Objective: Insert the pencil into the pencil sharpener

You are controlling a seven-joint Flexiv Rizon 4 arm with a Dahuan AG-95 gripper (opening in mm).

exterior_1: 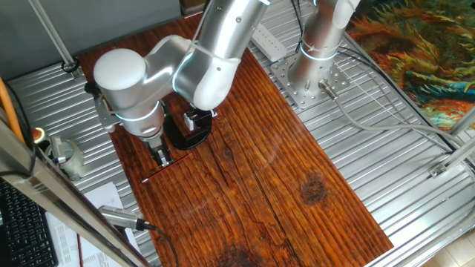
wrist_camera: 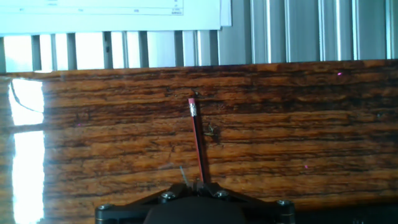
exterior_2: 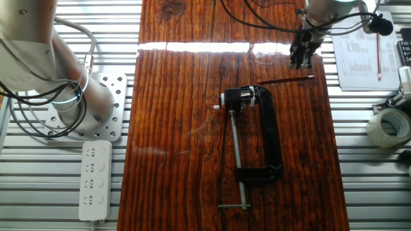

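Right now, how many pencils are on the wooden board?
1. The pencil lies on the board just beyond the clamp frame, under the claw. None other shows there.

The light around me is bright and even. On the bench (exterior_2: 180, 128) a strong white band of glare crosses the far part of the wood, and in my hand view a white reflection burns out the left edge. Shadows are soft and short. All views are quite sharp; only the paper (wrist_camera: 112, 15) and the glare look overexposed.
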